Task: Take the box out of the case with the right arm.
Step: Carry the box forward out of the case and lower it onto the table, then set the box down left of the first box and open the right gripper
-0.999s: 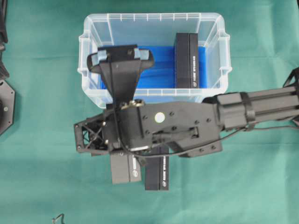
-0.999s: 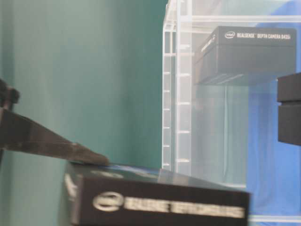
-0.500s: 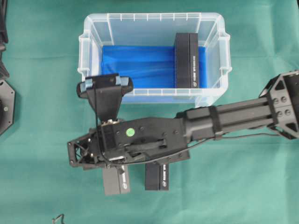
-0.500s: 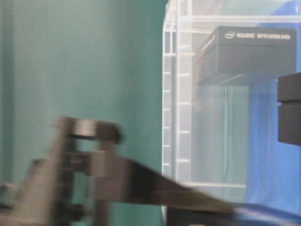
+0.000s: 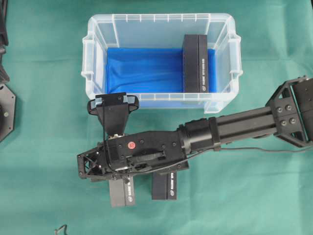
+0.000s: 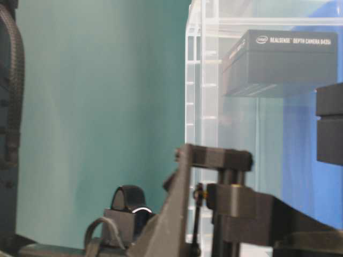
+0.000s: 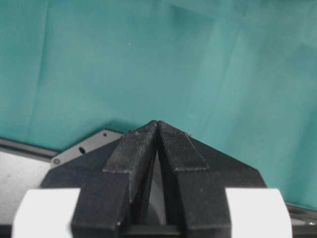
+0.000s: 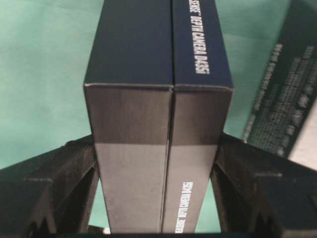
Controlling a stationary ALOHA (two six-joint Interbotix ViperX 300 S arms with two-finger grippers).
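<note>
1 box [image 8: 158,99] sits clamped between my right gripper's [image 8: 157,198] fingers outside the case [image 5: 161,22]; my left gripper [image 7: 157,130] is pinched together, holding nothing.

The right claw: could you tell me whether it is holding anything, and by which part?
The right claw grips a dark RealSense depth camera box by its two long side faces, near one end. The left claw is shut and holds nothing.
</note>
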